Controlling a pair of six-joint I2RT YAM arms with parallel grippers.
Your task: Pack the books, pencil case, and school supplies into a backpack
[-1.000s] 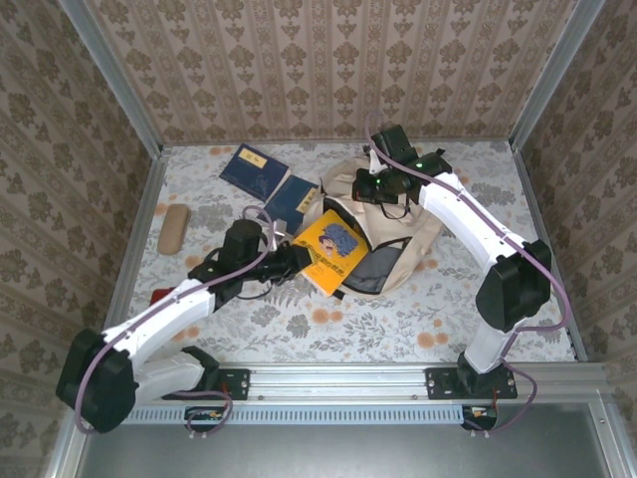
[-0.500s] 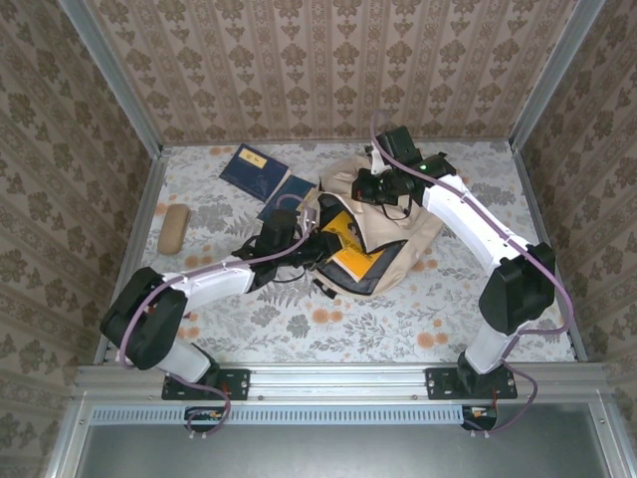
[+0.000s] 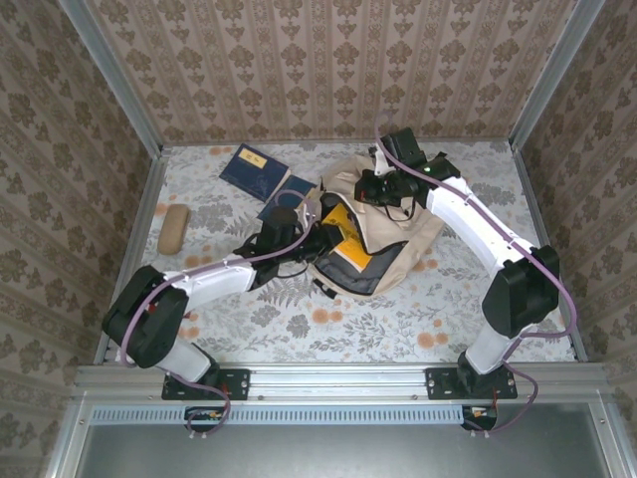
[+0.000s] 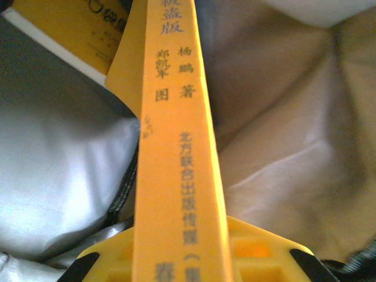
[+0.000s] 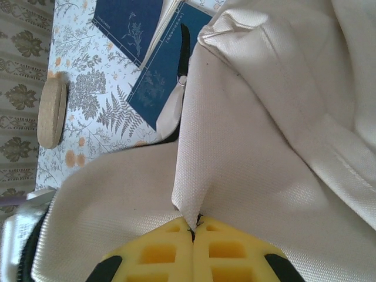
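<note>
The beige backpack (image 3: pixel 398 234) lies in the middle of the table with its mouth held open. My left gripper (image 3: pixel 317 239) is shut on a yellow book (image 3: pixel 343 231), which stands on edge inside the mouth. In the left wrist view that book's spine (image 4: pixel 176 147) runs up from between my jaws, with another yellow book (image 4: pixel 64 29) behind it against the grey lining (image 4: pixel 53 170). My right gripper (image 5: pixel 192 228) is shut on a fold of the backpack's upper flap (image 5: pixel 247 135). Two navy books (image 3: pixel 254 169) (image 3: pixel 290 195) lie to the left of the backpack. The tan pencil case (image 3: pixel 173 228) lies further left.
Patterned walls close the table (image 3: pixel 348 324) in at the back and both sides. The nearer navy book (image 5: pixel 161 73) lies right against the backpack's edge, beside a black zip pull (image 5: pixel 184 56). The pencil case (image 5: pixel 51 111) lies close to the left wall.
My left arm has swung right and carried the yellow book from in front of the backpack into its open mouth. The right gripper has kept its hold on the flap.
</note>
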